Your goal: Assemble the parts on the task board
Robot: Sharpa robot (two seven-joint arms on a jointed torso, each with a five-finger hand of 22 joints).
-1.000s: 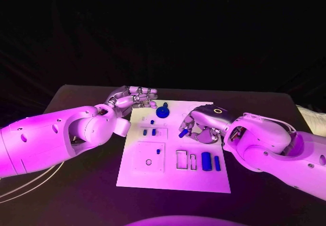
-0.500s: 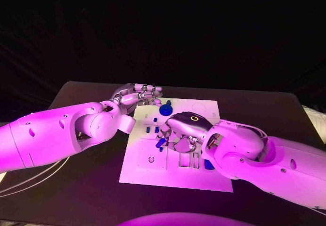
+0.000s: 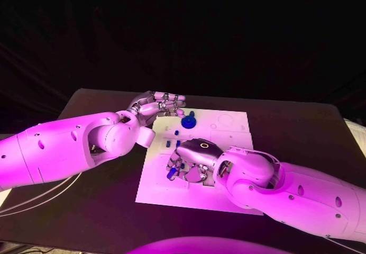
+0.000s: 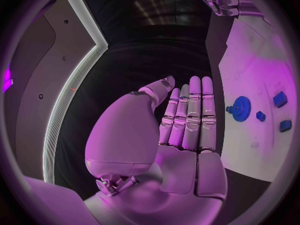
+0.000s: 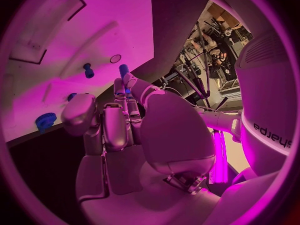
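Note:
The white task board [image 3: 229, 127] lies mid-table. A blue gear [image 3: 188, 121] stands near its far edge, with three small blue parts [image 3: 169, 142] a little nearer. My right hand [image 3: 194, 157] hangs over the board's left middle and pinches a short blue peg [image 3: 172, 170] at its fingertips. The right wrist view shows the peg [image 5: 123, 71] between the fingers, above the board [image 5: 94, 25], with the gear [image 5: 45, 120] off to one side. My left hand [image 3: 156, 103] hovers at the board's far left corner, holding nothing. Its fingers [image 4: 187, 117] are stretched out beside the gear [image 4: 240, 106].
The black table [image 3: 297, 132] has free room to the right of the board. My right forearm [image 3: 282, 185] covers the board's near right part and its recesses. Pale cables [image 3: 30, 201] hang off the table's left side.
My right hand has carried the blue peg from the board's right middle across to its left middle and nearer to me. The left hand has stayed at the far left corner.

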